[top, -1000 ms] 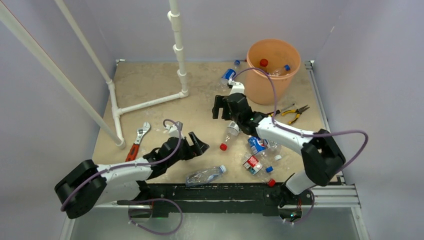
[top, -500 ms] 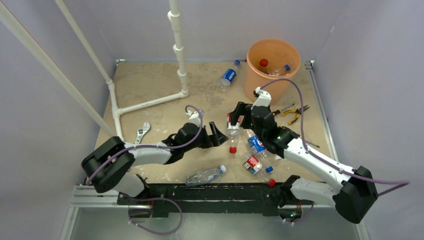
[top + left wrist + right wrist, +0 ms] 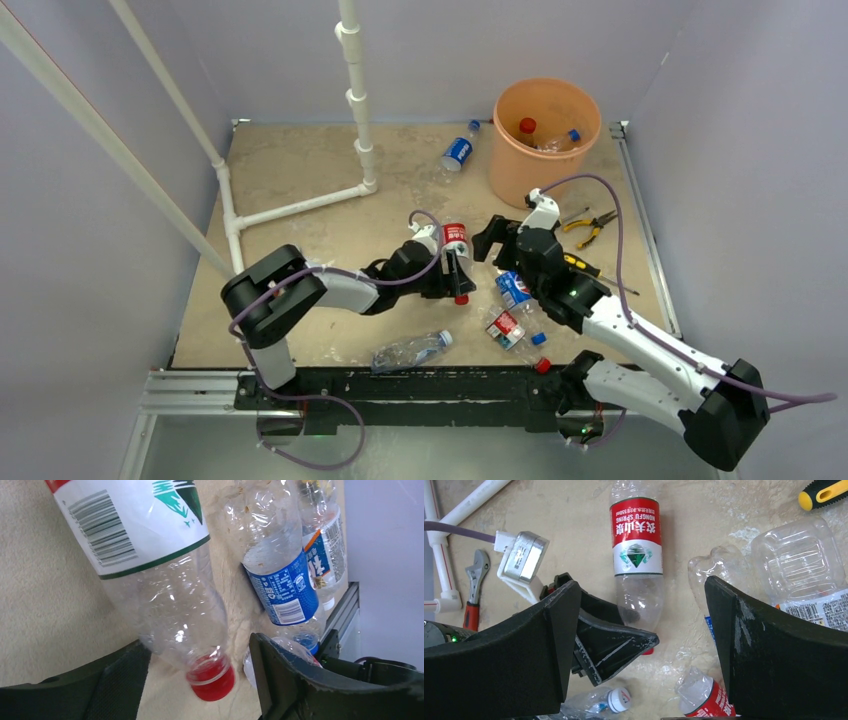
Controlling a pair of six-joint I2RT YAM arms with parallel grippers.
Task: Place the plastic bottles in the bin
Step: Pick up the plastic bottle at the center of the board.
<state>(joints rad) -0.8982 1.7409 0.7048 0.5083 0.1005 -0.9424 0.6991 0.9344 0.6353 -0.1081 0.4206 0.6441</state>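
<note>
Left fingers (image 3: 300,690) now forward, loose astride red-capped bottle (image 3: 170,600); right fingers (image 3: 769,655) spread, empty.

Two clear plastic bottles (image 3: 556,143) are sitting in one round orange plastic bin (image 3: 520,172); at least five more are lying on the surface (image 3: 300,160), with one red-handled metal wrench (image 3: 474,580).
</note>
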